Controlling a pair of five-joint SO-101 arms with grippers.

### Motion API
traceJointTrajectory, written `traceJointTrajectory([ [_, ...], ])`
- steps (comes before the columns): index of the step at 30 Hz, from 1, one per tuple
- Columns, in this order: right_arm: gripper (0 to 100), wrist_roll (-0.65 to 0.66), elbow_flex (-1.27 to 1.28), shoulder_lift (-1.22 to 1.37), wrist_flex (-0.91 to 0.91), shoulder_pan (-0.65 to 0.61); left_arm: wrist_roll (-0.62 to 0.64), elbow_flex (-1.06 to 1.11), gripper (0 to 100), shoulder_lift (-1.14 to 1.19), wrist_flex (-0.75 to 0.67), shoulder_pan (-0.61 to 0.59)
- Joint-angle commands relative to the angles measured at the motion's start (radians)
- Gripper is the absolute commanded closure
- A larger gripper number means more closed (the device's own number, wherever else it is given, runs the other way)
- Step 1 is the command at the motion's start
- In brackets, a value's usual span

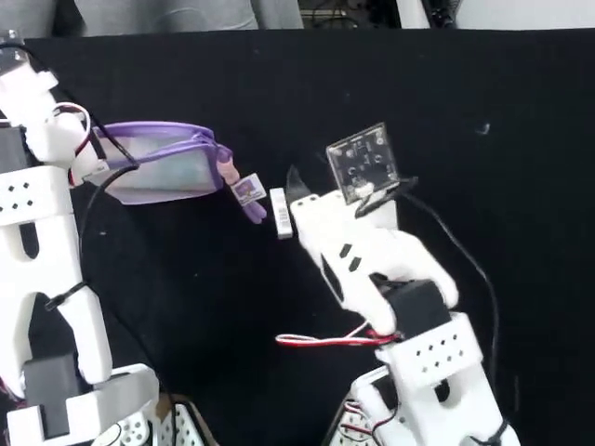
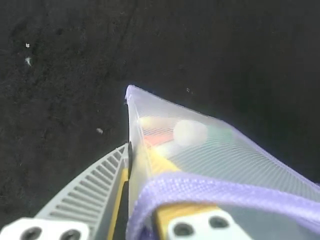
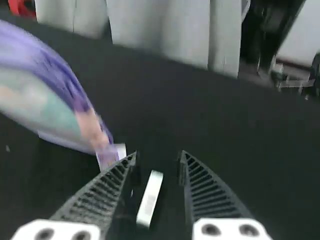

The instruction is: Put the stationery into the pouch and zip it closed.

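Your right gripper (image 3: 157, 159) hung well above the table (image 1: 483, 84), fingers apart above a small white stationery piece (image 3: 149, 197) lying flat just right of the pouch's pull tab (image 1: 247, 193). Far left, your left gripper (image 2: 131, 150) had its fingers clamped on the purple-edged mesh pouch (image 1: 163, 172), with coloured items inside.
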Motion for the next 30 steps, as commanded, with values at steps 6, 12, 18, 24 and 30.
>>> traceJointTrajectory([
  [6, 87.4, -0.094, 0.036, 0.377, -0.207, -0.040, -0.011, -0.031, 97, 0.011, -0.043, -0.222],
  [12, 87.4, -0.100, -0.145, 0.714, -0.213, -0.092, -0.061, -0.051, 97, 0.015, -0.044, -0.289],
  [18, 87.4, -0.100, -0.303, 0.970, -0.210, -0.097, -0.064, -0.047, 97, 0.015, -0.044, -0.289],
  [24, 87.6, -0.097, -0.421, 1.144, -0.207, -0.095, -0.064, -0.042, 97, 0.015, -0.044, -0.285],
  [30, 87.5, -0.094, -0.542, 1.164, -0.064, -0.032, -0.064, -0.041, 97, 0.015, -0.044, -0.285],
])
